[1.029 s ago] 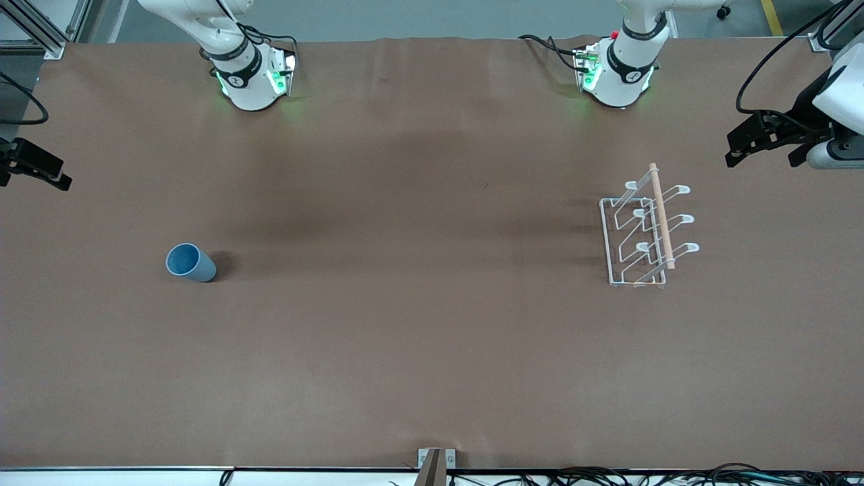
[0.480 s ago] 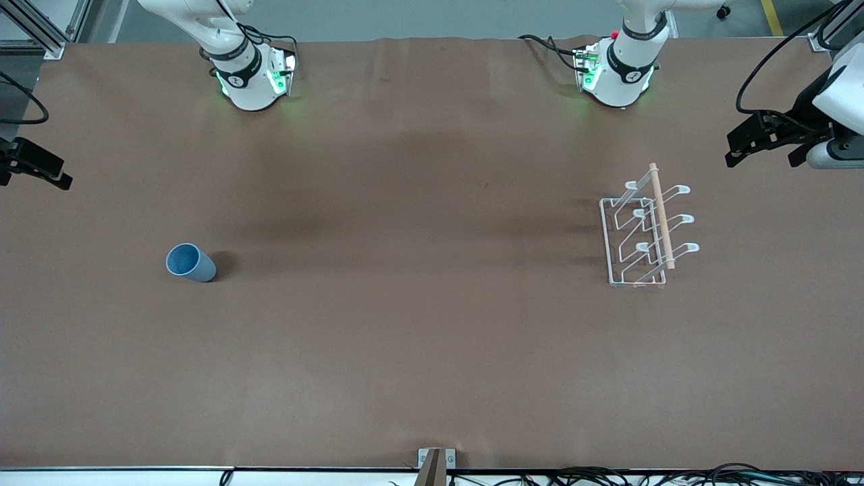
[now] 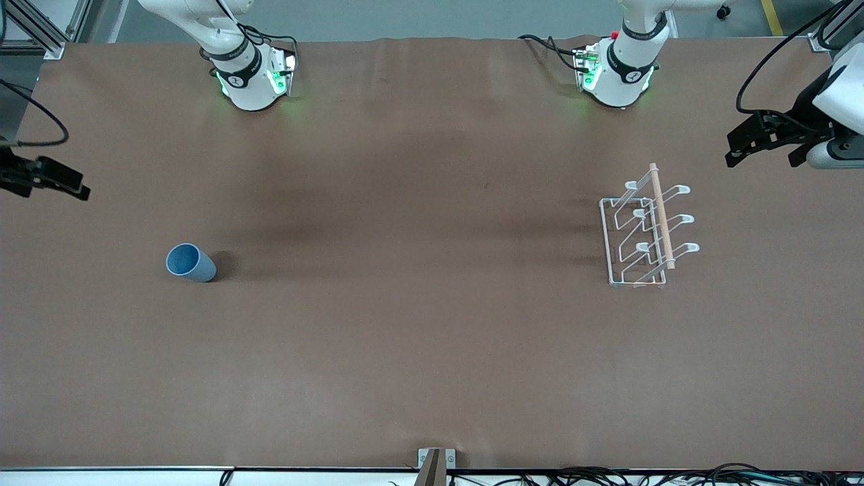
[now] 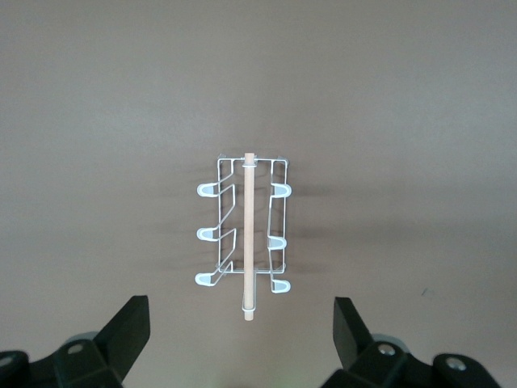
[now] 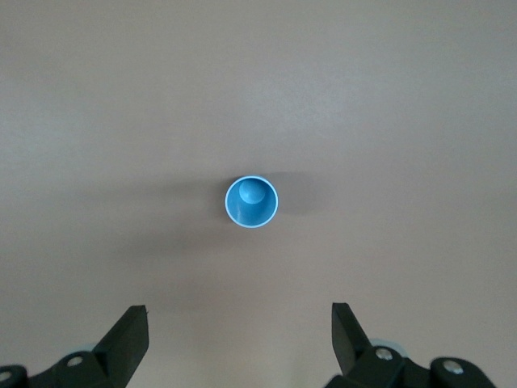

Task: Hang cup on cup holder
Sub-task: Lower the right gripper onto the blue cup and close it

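The table, covered in plain brown, filled the front view, with both arm bases along its upper edge.

The rack stood on the table toward the left arm's end, upright on its rectangular wire base. Its white looped prongs angled up to either side of a light wooden rod that ran along the top. In the left wrist view the rack showed three prongs on each side of the rod, and every prong was bare.

The left gripper was up in the air over the table's edge at the left arm's end, apart from the rack and touching nothing. Its jaws were spread wide, and the two dark fingers stood well apart in its wrist view, with the rack between them farther off. Nothing was held.

The right gripper was in the air over the table's edge at the right arm's end. Only part of it showed in the front view. Its jaws were likewise spread, the fingers far apart in its wrist view, holding nothing.

The cup, small and light blue, stood upright on the table toward the right arm's end, mouth up, well apart from the rack and somewhat nearer the front camera than the right gripper's spot. The right wrist view looked straight down into the cup, showing its round rim and base.
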Motion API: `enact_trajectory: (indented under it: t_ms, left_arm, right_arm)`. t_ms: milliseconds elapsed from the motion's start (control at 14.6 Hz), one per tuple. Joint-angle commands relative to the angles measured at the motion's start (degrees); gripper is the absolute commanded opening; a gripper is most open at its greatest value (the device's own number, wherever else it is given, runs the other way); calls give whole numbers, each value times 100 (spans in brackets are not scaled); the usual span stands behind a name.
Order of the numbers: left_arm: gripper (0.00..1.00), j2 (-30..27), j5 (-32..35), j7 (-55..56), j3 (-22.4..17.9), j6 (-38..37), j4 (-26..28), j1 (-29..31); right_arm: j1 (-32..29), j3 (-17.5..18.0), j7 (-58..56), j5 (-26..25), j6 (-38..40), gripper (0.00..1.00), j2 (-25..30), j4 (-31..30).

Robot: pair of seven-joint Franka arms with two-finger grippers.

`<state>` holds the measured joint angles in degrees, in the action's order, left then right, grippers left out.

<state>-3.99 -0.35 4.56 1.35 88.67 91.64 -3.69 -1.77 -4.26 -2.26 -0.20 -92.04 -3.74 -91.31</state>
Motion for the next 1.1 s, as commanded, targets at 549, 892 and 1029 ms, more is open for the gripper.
enact_trajectory:
  t_ms: [549,892,1029]
  left_arm:
    - [100,30,114,27,23,-69,-85,0]
    - [100,48,88,-8,23,-69,-85,8]
    - [100,48,70,-61,14,-69,-77,8]
  right_arm:
    - [-369,5,-1013,72,-3536,100,-619,-2591]
    - [-360,5,-1031,64,-3961,100,-1172,-2813]
    - [-325,5,-1022,64,-4066,100,-1322,-2804]
